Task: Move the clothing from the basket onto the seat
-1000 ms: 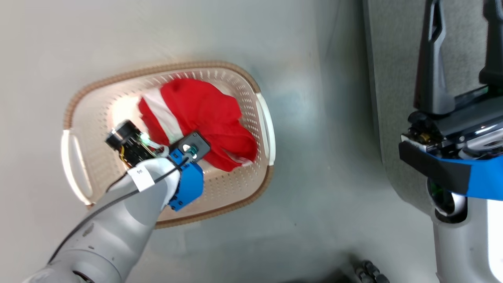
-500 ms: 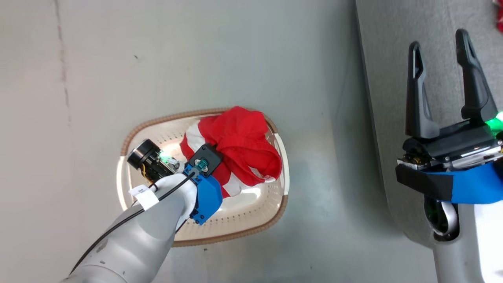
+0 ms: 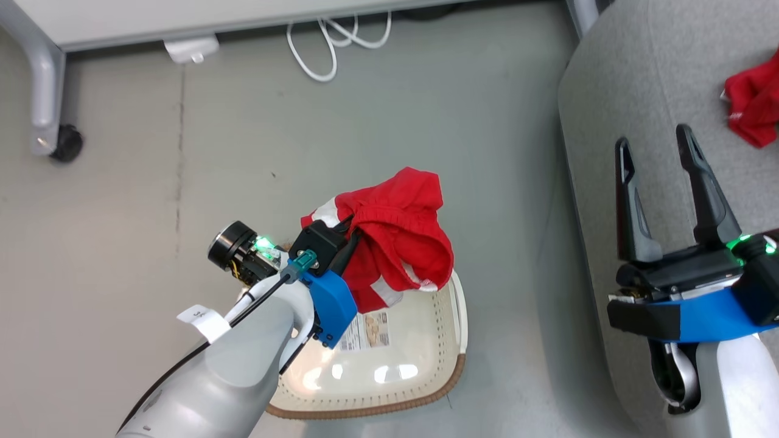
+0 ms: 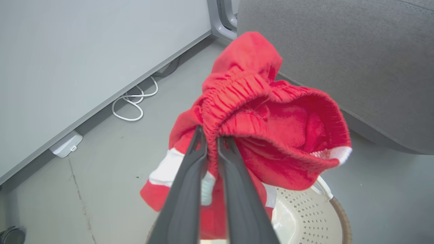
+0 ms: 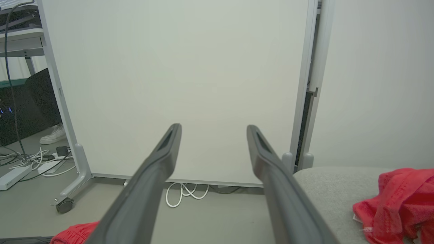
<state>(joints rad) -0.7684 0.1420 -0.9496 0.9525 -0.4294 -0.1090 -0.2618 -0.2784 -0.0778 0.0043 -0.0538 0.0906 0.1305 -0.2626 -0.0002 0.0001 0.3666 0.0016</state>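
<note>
A red garment with white trim point(image 3: 401, 237) hangs above the basket, and my left gripper point(image 3: 358, 226) is shut on its gathered waistband point(image 4: 237, 88). The left gripper point(image 4: 210, 137) pinches the fabric between its fingertips. The cream basket point(image 3: 426, 398) stands on the floor below, its bare bottom showing a sticker point(image 3: 365, 328). To the right lies the grey seat point(image 3: 645, 79), with another red garment point(image 3: 754, 103) on it. Over the seat's near edge my right gripper point(image 3: 652, 136) is open with nothing between its fingers.
A white partition panel on a wheeled leg point(image 3: 58, 143) stands behind the floor area, with a white cable point(image 3: 328, 48) and a power strip point(image 3: 188, 48) at its foot. A person's white shoe point(image 5: 52, 134) shows beyond the panel.
My left gripper has lifted the red garment up out of the basket, baring the basket's bottom. The head camera has tilted up, bringing the partition and the seat's garment into view.
</note>
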